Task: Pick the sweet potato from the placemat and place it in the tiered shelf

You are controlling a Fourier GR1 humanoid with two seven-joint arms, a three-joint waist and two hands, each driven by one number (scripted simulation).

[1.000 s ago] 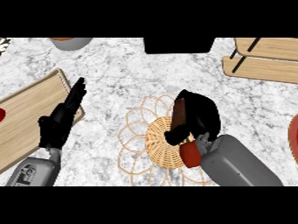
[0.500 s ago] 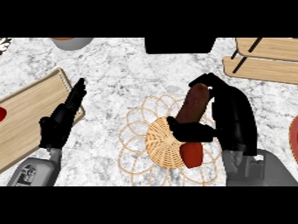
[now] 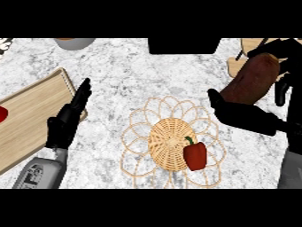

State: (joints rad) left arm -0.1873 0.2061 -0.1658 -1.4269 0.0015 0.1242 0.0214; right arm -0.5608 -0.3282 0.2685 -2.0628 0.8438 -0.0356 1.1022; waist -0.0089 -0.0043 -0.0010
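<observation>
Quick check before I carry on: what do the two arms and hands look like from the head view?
Both hands are black, with slim, segmented fingers and a thumb: left hand, right hand. Each sits on a grey forearm; the left forearm carries small dark markings, too small to read.

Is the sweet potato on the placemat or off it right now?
Off it. The right hand holds the sweet potato up beside the tiered shelf; only a red pepper lies on the placemat.

right robot hand [image 3: 257, 116] gripping sweet potato [image 3: 253, 79], raised

Bare counter [image 3: 120, 71] between placemat [image 3: 172, 142] and shelf [image 3: 241, 64]
</observation>
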